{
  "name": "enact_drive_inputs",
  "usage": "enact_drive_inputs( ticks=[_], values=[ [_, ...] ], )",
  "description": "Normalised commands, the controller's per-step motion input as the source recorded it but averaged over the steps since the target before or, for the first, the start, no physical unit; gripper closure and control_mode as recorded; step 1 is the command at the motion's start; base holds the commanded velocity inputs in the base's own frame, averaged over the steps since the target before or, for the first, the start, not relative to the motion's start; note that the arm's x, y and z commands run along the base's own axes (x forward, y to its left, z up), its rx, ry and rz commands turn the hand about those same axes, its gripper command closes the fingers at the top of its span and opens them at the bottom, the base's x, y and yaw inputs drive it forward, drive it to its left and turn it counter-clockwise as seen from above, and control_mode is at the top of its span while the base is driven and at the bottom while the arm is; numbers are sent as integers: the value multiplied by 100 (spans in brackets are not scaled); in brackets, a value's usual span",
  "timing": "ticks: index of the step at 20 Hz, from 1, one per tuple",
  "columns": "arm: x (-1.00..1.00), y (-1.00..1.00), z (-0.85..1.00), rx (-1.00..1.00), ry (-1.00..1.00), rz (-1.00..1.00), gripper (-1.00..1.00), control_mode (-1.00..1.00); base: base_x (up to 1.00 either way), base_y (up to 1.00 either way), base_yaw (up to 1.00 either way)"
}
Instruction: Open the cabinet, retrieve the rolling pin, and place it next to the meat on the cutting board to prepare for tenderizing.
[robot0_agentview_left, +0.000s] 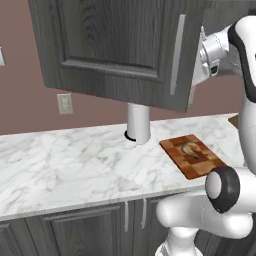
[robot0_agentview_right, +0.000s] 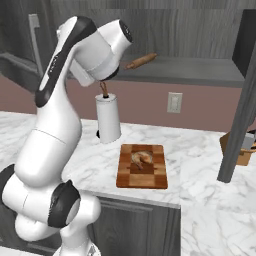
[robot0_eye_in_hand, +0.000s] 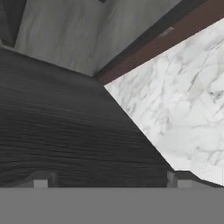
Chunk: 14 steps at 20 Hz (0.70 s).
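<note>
Robot arm (robot0_agentview_right: 55, 135): glossy white rounded shell segments | joints: dark grey to black bands and round caps, one with a pale grey disc face at lower right of left base view | wrist: silvery-grey section at upper right of left base view | fingertips (robot0_eye_in_hand: 41, 179): two small grey blocks, bottom of hand view

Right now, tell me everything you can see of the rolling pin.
The rolling pin is a slim, wood-coloured stick with narrower handle ends. It lies on its side, angled, on the grey shelf inside the open cabinet, toward the shelf's back. Only the shelf touches it; the arm's wrist is just left of its left end.
</note>
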Motion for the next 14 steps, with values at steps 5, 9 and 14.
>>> enact_drive_inputs(
  ticks=[5,9,14],
  values=[
    [-59,91,0,0,0,4,-100,-100,0,0,0],
    [-58,92,0,0,0,3,-100,-100,0,0,0],
    [-53,94,0,0,0,2,-100,-100,0,0,0]
  ],
)
